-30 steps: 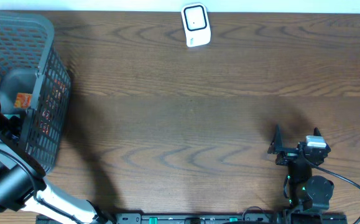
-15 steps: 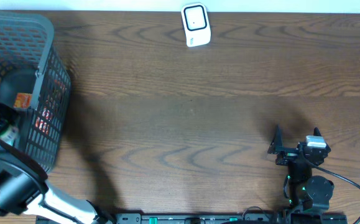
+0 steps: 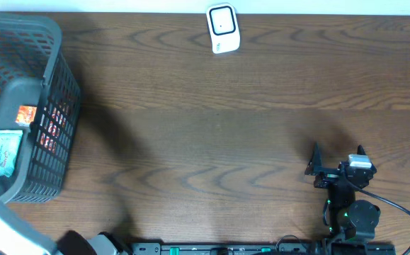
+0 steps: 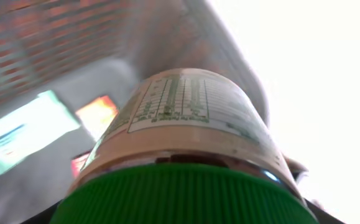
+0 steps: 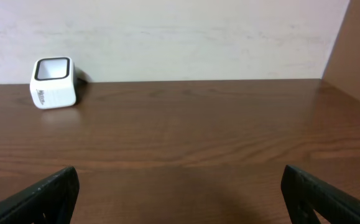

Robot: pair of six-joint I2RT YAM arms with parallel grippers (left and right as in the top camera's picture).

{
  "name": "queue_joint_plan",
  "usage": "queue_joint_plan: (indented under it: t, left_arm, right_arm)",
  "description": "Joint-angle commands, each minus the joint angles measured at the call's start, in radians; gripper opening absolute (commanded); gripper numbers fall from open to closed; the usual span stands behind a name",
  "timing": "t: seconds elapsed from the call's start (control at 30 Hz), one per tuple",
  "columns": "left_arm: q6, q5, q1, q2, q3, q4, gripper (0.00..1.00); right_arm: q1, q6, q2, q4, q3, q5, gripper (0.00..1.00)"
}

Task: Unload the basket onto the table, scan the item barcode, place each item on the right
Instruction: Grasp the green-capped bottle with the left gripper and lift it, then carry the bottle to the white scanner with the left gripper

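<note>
- We see the bottle [image 4: 192,118] only in the left wrist view, very close to the lens, with its ribbed green cap [image 4: 186,196] toward us and the grey basket [image 3: 49,42] blurred behind it
- Its label [image 4: 186,99] is pale and carries a table of green print in rows and columns; the letters are too soft for us to read
- The left tool has hold of the bottle, partly open around its body; the cap hides its fingers from us apart from dark slivers at the bottom corners
- From overhead, only a white stretch of the left arm [image 3: 6,237] shows, at the near left corner
- The basket stands at the left edge of the wooden desk [image 3: 212,142]; inside lie a pale blue packet [image 3: 3,154] and an orange packet [image 3: 25,114], and their print is too small to make out
- The white scanner [image 3: 223,28] sits at the far edge of the desk, dark window up; the grey lettering on its front is not legible
- The right tool [image 3: 337,159] rests low at the near right, well apart from the scanner, its fingers [image 5: 40,196] spread fully wide with nothing between them
</note>
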Motion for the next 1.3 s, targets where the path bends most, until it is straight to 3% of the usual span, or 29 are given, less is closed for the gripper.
queue_joint_plan:
  t: [0.0,0.2,0.3,0.43,0.6,0.77,0.97,1.27]
  left_arm:
    - [-0.088,0.149,-0.089,-0.061,0.019,0.017,0.70]
    - [-0.179,0.134,-0.378,-0.055,0.016,0.024,0.70]
    - [-0.217,0.029,-0.546,-0.022,0.016,0.024,0.70]
    - [-0.259,-0.113,-0.776,0.061,0.016,0.020,0.70]
    - [-0.265,-0.132,-0.972,0.217,0.016,0.010,0.70]
    - [-0.309,-0.204,-1.074,0.404,0.016,-0.016,0.70]
    - [-0.511,-0.286,-1.127,0.585,0.016,-0.029,0.70]
    - [-0.665,-0.373,-1.175,0.726,0.013,-0.028,0.70]
  right_arm:
    - [0.004,0.003,-0.006,-0.004,-0.001,0.002,0.99]
    - [0.004,0.003,-0.006,-0.004,-0.001,0.002,0.99]
    - [0.004,0.003,-0.006,-0.004,-0.001,0.002,0.99]
    - [0.004,0.003,-0.006,-0.004,-0.001,0.002,0.99]
    - [0.004,0.003,-0.006,-0.004,-0.001,0.002,0.99]
    - [0.004,0.003,-0.006,-0.004,-0.001,0.002,0.99]
    - [0.004,0.003,-0.006,-0.004,-0.001,0.002,0.99]
    - [0.004,0.003,-0.006,-0.004,-0.001,0.002,0.99]
